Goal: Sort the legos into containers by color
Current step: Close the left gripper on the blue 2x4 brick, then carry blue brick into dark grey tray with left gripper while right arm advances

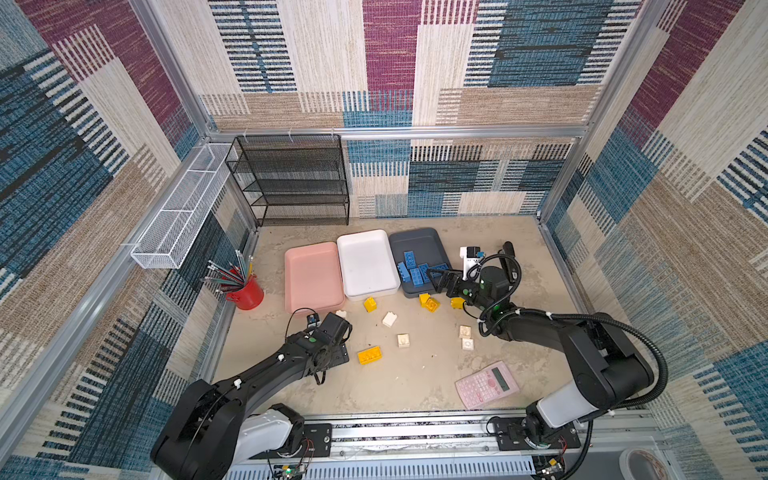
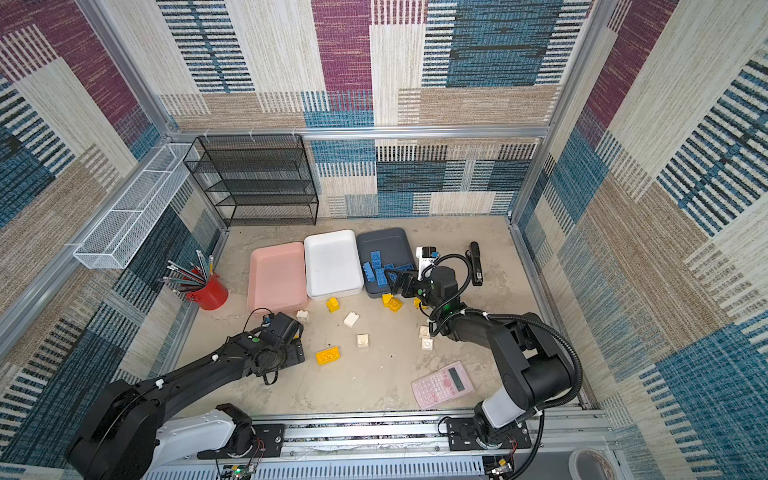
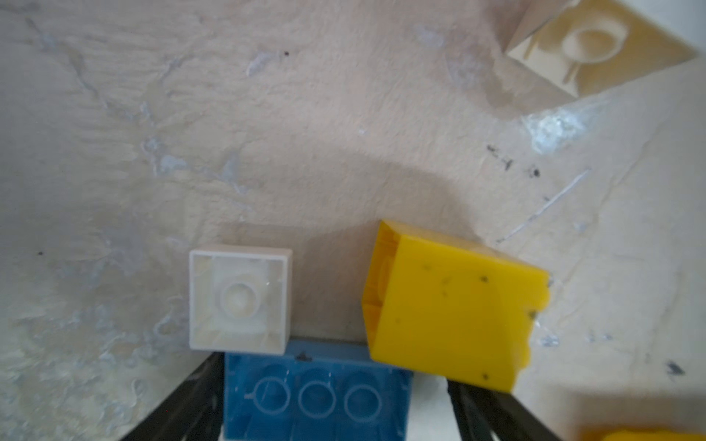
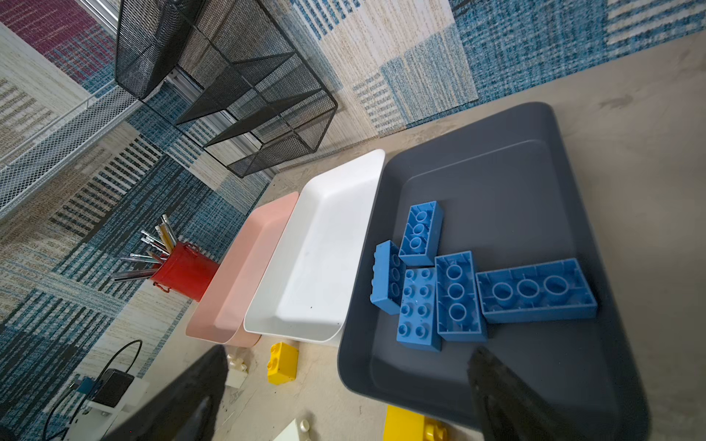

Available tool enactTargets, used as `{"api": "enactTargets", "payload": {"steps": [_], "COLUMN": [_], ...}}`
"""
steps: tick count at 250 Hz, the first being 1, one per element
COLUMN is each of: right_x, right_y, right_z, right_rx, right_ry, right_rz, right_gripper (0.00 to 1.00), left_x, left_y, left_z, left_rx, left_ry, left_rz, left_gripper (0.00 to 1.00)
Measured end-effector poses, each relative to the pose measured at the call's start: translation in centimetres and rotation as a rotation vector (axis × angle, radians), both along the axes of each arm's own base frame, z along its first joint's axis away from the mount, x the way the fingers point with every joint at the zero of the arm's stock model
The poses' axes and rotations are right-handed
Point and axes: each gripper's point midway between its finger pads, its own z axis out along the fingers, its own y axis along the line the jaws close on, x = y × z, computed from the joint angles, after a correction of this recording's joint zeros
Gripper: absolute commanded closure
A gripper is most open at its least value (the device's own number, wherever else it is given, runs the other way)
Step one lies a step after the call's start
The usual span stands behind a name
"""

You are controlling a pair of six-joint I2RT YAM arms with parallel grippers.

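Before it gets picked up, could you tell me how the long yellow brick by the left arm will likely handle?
The yellow brick looks like rigid moulded plastic, so probably stiff. Overturned blue bricks are hollow, so it is likely light. Lying flat on the table, it should slide rather than roll.

The blue brick (image 3: 317,393) and a blurred cream brick (image 3: 596,46) are cut off by the left wrist view's edges.

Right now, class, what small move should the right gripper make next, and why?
Probably withdraw toward the chunky yellow plastic bricks just before the dark grey plastic tray: the right gripper hangs open and empty over its edge, five flat blue plastic bricks lie inside, yellows remain unsorted.
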Motion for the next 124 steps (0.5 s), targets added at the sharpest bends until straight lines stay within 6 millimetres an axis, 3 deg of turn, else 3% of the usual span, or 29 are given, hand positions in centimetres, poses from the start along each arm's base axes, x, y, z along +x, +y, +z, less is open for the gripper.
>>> {"api": "enactTargets", "payload": {"steps": [124], "right_x": [0.0], "right_y": [0.01], "right_z": [-0.01], "right_rx": [0.0], "right_ry": [0.0], "right_rz": [0.0], "right_gripper": [0.01], "left_x": [-0.12], "left_y": [-0.43], "left_z": [0.19], "left_rx": [-0.004], "left_ry": [-0.016], "left_rz": [-0.021], "left_gripper": [0.4]}}
